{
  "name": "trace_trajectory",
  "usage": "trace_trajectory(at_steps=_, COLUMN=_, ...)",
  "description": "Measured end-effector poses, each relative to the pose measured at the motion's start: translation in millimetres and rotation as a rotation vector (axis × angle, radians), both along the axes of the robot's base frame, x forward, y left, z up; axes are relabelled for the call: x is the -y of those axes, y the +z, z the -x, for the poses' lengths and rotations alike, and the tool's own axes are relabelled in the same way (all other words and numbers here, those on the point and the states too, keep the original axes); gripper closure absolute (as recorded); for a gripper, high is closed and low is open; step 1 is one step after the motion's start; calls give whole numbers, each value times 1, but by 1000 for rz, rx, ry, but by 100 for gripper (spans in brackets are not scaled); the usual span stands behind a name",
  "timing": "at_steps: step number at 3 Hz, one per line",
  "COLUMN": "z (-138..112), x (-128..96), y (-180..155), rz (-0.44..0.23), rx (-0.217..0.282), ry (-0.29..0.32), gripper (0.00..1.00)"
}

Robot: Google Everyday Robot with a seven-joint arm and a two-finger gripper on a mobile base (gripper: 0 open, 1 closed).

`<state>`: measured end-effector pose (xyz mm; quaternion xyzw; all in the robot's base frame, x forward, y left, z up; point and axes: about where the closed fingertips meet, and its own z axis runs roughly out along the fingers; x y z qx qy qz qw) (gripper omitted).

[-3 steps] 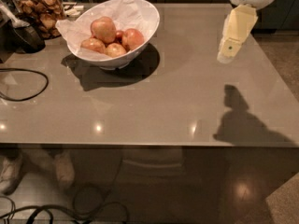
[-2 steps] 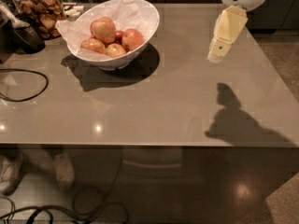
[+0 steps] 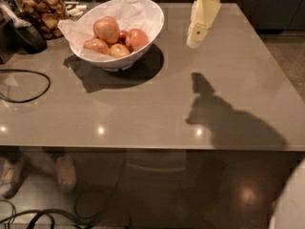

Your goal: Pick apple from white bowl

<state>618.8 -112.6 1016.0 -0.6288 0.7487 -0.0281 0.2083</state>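
Note:
The white bowl (image 3: 153, 14), lined with crumpled white paper, stands on the grey table at the back left. It holds several apples. The pinkish-red apple (image 3: 137, 38) lies at the bowl's right side, next to a larger, paler apple (image 3: 106, 28) and a small deep-red one (image 3: 124, 34). My cream-coloured gripper (image 3: 195, 41) hangs point-down above the table, to the right of the bowl and clear of its rim. It holds nothing that I can see.
A glass jar of snacks (image 3: 44, 11) and a dark device (image 3: 26, 35) stand at the back left. A black cable (image 3: 28, 92) loops over the table's left side. The table's front edge (image 3: 143, 147) runs across the view, with floor below.
The gripper has moved left across the table toward the bowl, and its shadow has moved left with it. The bowl and apples have not moved.

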Motion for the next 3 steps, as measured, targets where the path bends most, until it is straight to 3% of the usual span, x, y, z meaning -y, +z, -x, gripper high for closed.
trace_trajectory(at_steps=1, z=-14, x=-22, y=11, rz=9, rx=42, ry=59, gripper=0)
trace_trajectory(at_steps=3, z=-19, x=-24, y=11, rz=0, rx=58, ry=58, gripper=0)
